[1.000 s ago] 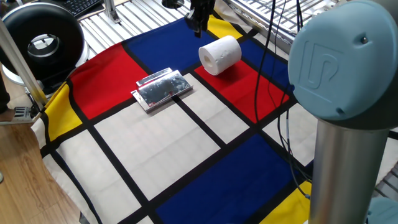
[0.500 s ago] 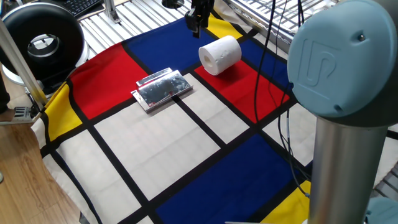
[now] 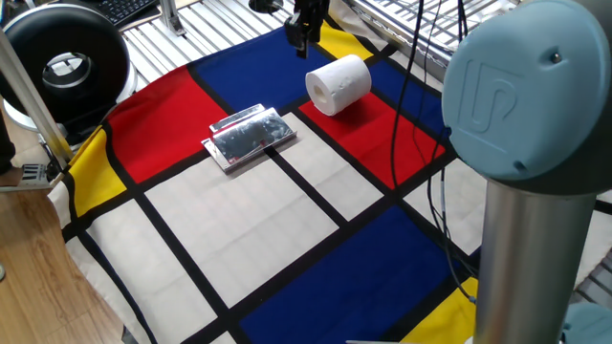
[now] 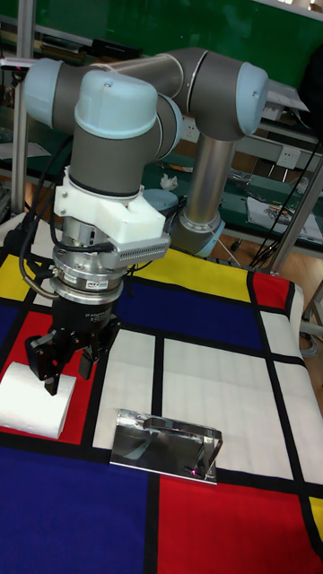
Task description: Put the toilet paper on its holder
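The toilet paper (image 3: 338,84) lies on its side on a red square of the cloth, just below the spread, empty gripper (image 4: 61,367), with the holder (image 3: 249,137) lying apart.

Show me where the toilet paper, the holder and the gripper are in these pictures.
toilet paper (image 3: 338,83), fixed view, on the flat end by its core.
holder (image 3: 251,137), fixed view, middle of the shiny plate.
gripper (image 4: 63,366), tall fixed view, between its fingertips above the roll.

The toilet paper (image 3: 338,84) lies on the cloth (image 3: 287,220), right of the holder (image 3: 250,137).
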Tool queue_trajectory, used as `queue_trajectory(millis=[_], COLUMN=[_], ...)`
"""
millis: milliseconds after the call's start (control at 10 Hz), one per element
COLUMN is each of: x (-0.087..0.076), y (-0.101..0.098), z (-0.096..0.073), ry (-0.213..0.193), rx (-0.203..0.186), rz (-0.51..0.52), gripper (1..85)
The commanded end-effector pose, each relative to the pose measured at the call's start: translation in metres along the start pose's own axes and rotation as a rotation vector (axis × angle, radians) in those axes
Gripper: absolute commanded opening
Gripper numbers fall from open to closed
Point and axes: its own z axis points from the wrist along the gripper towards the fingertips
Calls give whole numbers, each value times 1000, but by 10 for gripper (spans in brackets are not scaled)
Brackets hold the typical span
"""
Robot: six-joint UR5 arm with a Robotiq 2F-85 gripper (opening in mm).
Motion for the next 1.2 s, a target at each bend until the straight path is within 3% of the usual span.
queue_trajectory(millis=[0, 200, 400, 500, 700, 900, 1100], x=[-6, -3, -5, -3, 0, -3, 3], y=[3, -1, 3, 1, -5, 2, 4], z=[0, 0, 0, 0, 0, -1, 0], ry=[-34, -22, -31, -23, -9, -27, -21], rx=[-24, -8, -26, -17, 6, -17, -11], rz=[-7, 49, 68, 82, 73, 40, -15], gripper=[523, 510, 507, 507, 507, 530, 567])
